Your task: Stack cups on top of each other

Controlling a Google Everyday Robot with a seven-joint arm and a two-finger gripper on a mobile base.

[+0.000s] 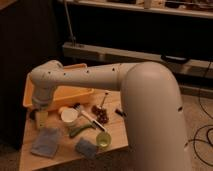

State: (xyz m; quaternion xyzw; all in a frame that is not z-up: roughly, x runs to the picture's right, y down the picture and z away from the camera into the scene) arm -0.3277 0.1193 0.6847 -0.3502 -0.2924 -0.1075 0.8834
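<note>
The pale green cup stands upright near the table's front edge, right of centre. The dark grey-brown cup sits at the table's left side just in front of the yellow tray, and only its left edge shows. My gripper hangs down from the bent white arm directly beside and over that dark cup. It stands open with nothing held. The green cup is far to the gripper's right, past the white bowl.
A yellow tray fills the table's back left. A white bowl, a green item, a dark red cluster, a grey cloth and a blue-grey sponge lie on the wooden table. My white body looms at right.
</note>
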